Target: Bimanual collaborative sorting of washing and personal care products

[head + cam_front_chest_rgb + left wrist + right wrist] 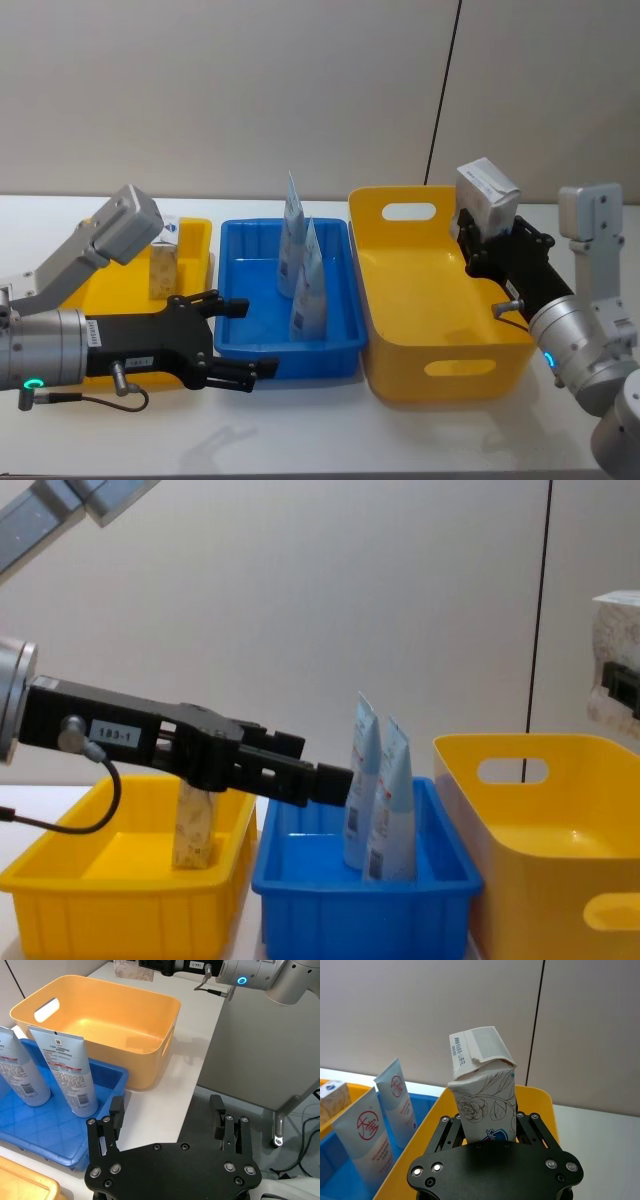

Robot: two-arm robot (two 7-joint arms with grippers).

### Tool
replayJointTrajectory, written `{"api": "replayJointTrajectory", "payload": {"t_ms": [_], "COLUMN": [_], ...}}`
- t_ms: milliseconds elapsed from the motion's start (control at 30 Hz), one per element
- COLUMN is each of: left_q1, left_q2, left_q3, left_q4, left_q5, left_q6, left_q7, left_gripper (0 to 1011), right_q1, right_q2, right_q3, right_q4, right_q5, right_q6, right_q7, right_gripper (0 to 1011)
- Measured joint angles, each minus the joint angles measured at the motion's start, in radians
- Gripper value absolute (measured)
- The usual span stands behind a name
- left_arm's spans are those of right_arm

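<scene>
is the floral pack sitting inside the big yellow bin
No, the right gripper holds the floral pack up in the air near the far right corner of the yellow bin.

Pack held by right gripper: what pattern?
The pack is cream with brown floral drawings, clearest in right wrist view.

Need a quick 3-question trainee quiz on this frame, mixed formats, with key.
1. True or false: the right gripper holds the large cream floral-print pack.
2. How many pale-blue squeeze tubes stand in the blue plastic tray?
3. The small floral carton sits in: A) the blue plastic tray, B) the shallow yellow tray, C) the deep yellow handled bin.
Key: 1 true; 2 two; 3 B.
</scene>
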Motion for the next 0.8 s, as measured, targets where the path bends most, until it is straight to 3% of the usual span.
{"api": "replayJointTrajectory", "payload": {"t_ms": [100, 133, 200, 233, 567, 800], "left_q1": [0.0, 0.0, 0.0, 0.001, 0.002, 0.002], "left_q2": [0.0, 0.001, 0.001, 0.001, 0.002, 0.002], "left_q3": [0.0, 0.0, 0.0, 0.0, 0.0, 0.0], "left_q4": [-0.001, -0.001, -0.001, -0.001, -0.003, -0.003], "left_q5": [0.0, 0.0, 0.0, 0.0, -0.001, -0.001], "left_q6": [0.0, 0.001, 0.001, 0.001, 0.002, 0.003], "left_q7": [0.001, 0.001, 0.001, 0.002, 0.003, 0.003], "left_gripper": [1002, 1002, 1002, 1002, 1002, 1002], "right_q1": [0.003, 0.004, 0.005, 0.005, 0.009, 0.01], "right_q2": [-0.007, -0.009, -0.012, -0.013, -0.023, -0.027], "right_q3": [-0.001, -0.001, -0.001, -0.001, -0.003, -0.003], "right_q4": [0.002, 0.003, 0.004, 0.005, 0.009, 0.01], "right_q5": [-0.01, -0.014, -0.018, -0.019, -0.034, -0.039], "right_q6": [0.003, 0.005, 0.006, 0.006, 0.012, 0.013], "right_q7": [-0.016, -0.022, -0.028, -0.03, -0.053, -0.06], "right_gripper": [388, 451, 483, 561, 878, 1003]}}
